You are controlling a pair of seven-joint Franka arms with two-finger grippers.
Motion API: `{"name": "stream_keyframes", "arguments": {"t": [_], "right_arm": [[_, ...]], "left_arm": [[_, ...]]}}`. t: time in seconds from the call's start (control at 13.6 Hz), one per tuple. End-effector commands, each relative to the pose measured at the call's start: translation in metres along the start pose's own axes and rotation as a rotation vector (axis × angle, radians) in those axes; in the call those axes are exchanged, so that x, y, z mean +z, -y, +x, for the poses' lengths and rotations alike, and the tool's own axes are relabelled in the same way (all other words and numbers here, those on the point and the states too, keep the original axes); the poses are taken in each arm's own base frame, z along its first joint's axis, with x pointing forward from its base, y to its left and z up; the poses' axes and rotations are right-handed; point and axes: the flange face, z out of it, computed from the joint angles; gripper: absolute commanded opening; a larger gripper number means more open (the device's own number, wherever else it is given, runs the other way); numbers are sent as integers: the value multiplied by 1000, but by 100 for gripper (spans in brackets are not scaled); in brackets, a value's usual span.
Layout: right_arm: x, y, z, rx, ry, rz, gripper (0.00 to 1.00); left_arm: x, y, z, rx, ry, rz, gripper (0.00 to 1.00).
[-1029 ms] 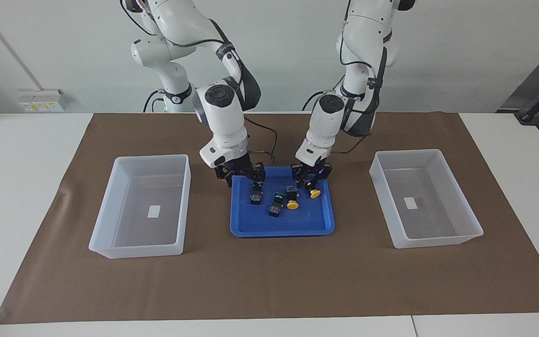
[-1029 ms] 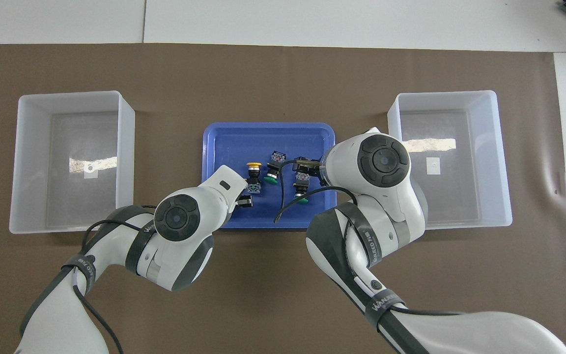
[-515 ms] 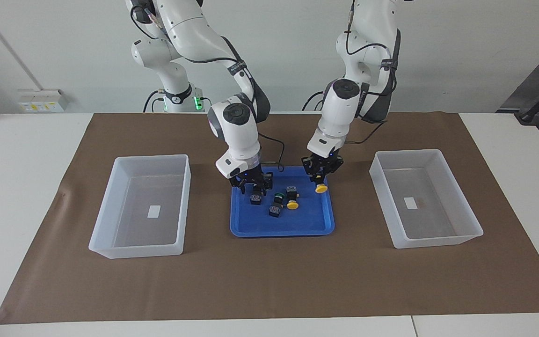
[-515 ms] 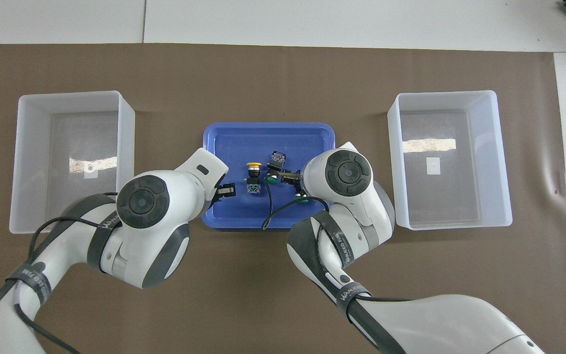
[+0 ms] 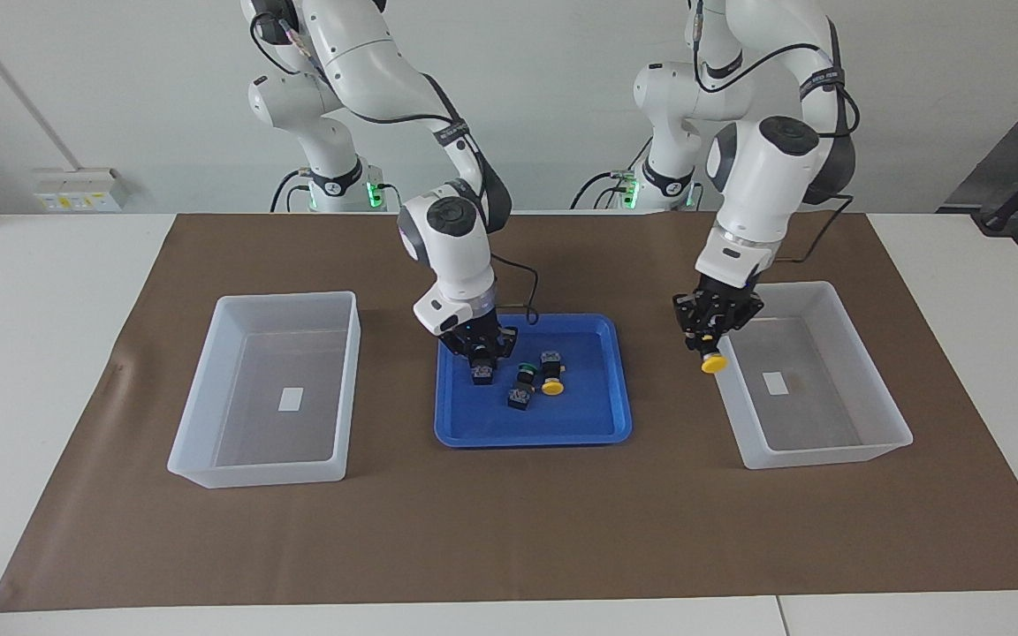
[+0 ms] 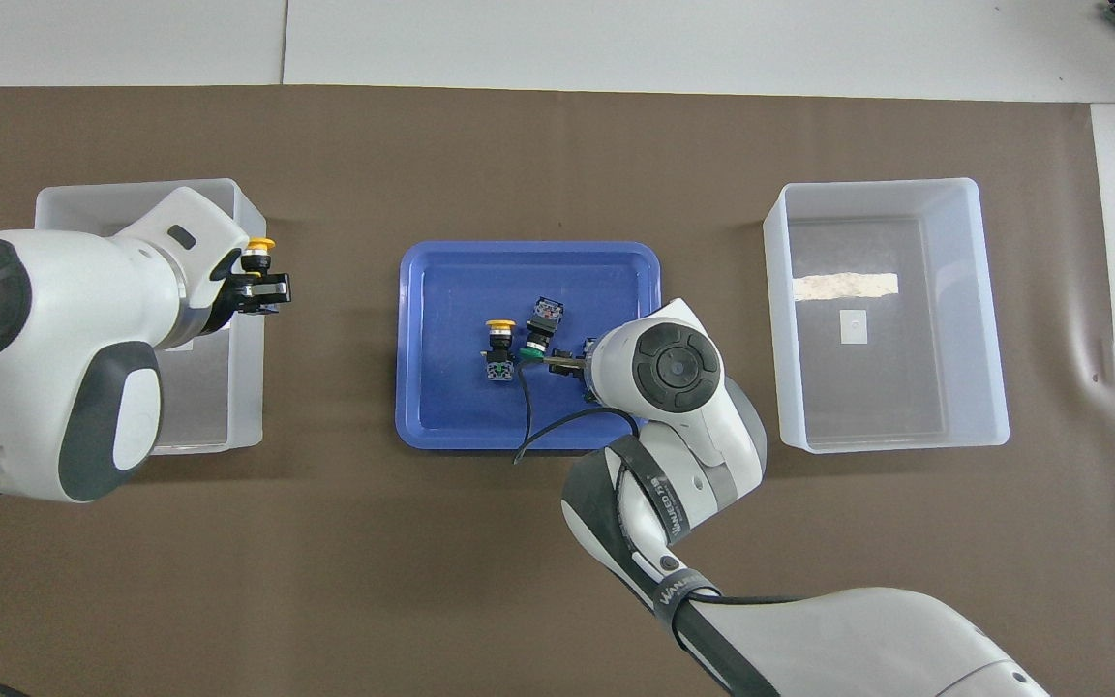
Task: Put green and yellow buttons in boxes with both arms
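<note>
**Facing view: one yellow button carried to a box, one button gripped in the tray**

Facing view and overhead view together show the left gripper (image 5: 711,346) raised over the inner wall of the box at the left arm's end (image 5: 827,446), closed on a yellow-capped button (image 5: 714,363) that is held level, cap pointing away from the robot. In the overhead view the same gripper (image 6: 262,282) and its button (image 6: 256,252) are seen at that box's rim (image 6: 246,290).

The right gripper (image 5: 482,355) is lowered into the blue tray (image 5: 597,424), closed on a button with a grey-blue base (image 5: 482,374); its cap colour cannot be told. Two more buttons lie in the tray beside it: a green-capped button (image 5: 522,386) and a second yellow-capped button (image 5: 551,374), just beside each other.

The box at the right arm's end (image 5: 200,442) stands on the brown mat (image 5: 509,530) that covers the tabletop (image 5: 32,291), well apart from the tray.
</note>
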Motion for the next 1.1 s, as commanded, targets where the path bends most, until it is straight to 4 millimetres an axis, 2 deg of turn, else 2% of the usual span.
{"name": "stream_keyframes", "arguments": {"t": [0.0,0.15,0.22,0.37,0.51,0.66,0.81,1.03], "right_arm": [[-52,-13,26,62,-6,6,0],[-117,-36,60,90,-11,-6,0],[-142,-52,74,80,-12,-10,0],[-177,-102,101,23,-38,-12,0],[-197,-162,126,-84,-52,-26,0],[-194,-215,141,-179,-48,-44,0],[-175,-240,144,-224,-45,-52,0],[-132,-273,148,-258,-69,-63,0]], "left_arm": [[3,47,18,24,-61,24,0],[11,70,18,56,-58,37,0],[13,78,18,66,-59,42,0],[21,100,16,74,-60,54,0],[41,108,15,76,-44,57,0],[70,111,14,75,-34,56,0],[90,115,14,70,-34,57,0],[126,121,16,61,-34,54,0]]}}
